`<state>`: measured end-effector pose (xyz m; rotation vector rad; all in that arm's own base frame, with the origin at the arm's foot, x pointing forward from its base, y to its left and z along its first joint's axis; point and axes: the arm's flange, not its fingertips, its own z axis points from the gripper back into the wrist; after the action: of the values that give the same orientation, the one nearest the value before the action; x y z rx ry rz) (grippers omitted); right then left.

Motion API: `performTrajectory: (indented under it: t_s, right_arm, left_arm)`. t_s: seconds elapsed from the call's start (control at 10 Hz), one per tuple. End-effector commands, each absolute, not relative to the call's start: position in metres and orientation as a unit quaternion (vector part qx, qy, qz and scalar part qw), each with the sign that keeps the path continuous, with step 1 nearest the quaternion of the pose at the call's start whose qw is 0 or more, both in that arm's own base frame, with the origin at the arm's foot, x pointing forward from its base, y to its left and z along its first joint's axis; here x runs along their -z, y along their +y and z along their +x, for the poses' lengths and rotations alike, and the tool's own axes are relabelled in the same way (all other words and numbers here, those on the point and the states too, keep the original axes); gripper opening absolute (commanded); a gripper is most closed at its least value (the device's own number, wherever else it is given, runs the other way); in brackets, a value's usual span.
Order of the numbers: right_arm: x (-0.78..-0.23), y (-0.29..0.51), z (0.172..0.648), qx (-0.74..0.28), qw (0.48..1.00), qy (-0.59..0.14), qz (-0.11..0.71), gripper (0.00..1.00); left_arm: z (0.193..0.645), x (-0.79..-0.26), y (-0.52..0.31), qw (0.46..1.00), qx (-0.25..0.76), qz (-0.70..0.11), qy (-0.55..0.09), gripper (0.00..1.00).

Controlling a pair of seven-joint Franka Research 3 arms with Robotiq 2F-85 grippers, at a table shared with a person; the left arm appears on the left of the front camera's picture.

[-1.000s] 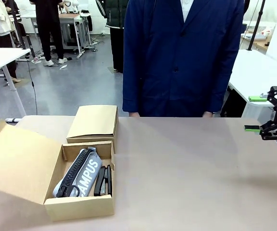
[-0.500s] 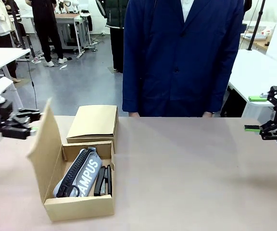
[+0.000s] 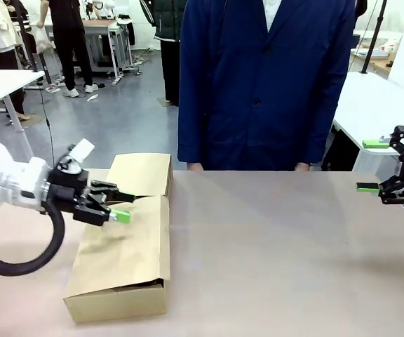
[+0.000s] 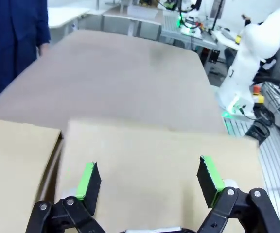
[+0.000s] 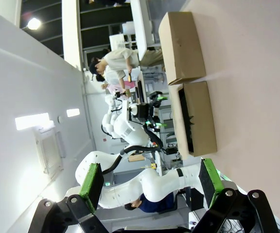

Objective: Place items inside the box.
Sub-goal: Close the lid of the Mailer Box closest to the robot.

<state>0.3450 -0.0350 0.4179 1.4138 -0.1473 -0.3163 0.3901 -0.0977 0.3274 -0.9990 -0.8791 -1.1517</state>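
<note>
Resting nearest on the beige surface (image 3: 272, 253), the brown corrugated cardboard box (image 3: 121, 281) has its lid flap (image 3: 125, 246) lying almost flat over the opening, with a thin dark slit left at the front right corner. Whatever items went in are hidden under that flap, so their exact lie cannot be told. The left hand (image 3: 116, 206) hovers over the lid's far edge, fingers spread apart and holding nothing; from the left wrist view the green pads (image 4: 86, 177) sit just above bare cardboard, though whether they touch it is unclear.

Judging by the look of it, the lid is light, thin and stiff along its flutes but springy at the hinge fold, so it will likely lift back unless pressed. Pushing down flat near the free front edge seems better than pinching, since the board would crease or dent under a hard squeeze, and the smooth paper face gives little grip.

Just behind the box lies a second, closed brown cardboard box (image 3: 137, 179). Farther right, well apart, the right hand (image 3: 376, 166) hangs above the surface's edge, fingers wide and empty. Beyond stands a person in a navy blue coat (image 3: 265, 84).
</note>
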Motion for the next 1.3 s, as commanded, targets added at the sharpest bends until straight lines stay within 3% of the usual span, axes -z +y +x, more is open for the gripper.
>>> performTrajectory:
  t_s: [0.0,0.1,0.4,0.8,1.0,1.2]
  right_arm:
    - [-0.421,-0.033,0.347,0.155,0.740,-0.067,0.650,1.00]
    - [-0.421,-0.033,0.347,0.155,0.740,-0.067,0.650,1.00]
    - [-0.421,-0.033,0.347,0.155,0.740,-0.067,0.650,1.00]
    - [-0.421,-0.033,0.347,0.155,0.740,-0.067,0.650,1.00]
    - [-0.421,-0.033,0.347,0.155,0.740,-0.067,0.650,1.00]
    - [-0.421,-0.033,0.347,0.155,0.740,-0.067,0.650,1.00]
  left_arm:
    - [0.274,-0.340,-0.090,0.635,0.446,-0.450,-0.441,1.00]
    - [0.390,-0.327,-0.098,0.637,0.504,-0.437,-0.385,1.00]
    - [0.392,-0.328,-0.101,0.638,0.494,-0.442,-0.391,1.00]
    - [0.369,-0.317,-0.107,0.585,0.535,-0.393,-0.466,1.00]
    - [0.358,-0.304,-0.112,0.584,0.555,-0.355,-0.474,1.00]
    - [0.352,-0.290,-0.117,0.585,0.589,-0.341,-0.441,1.00]
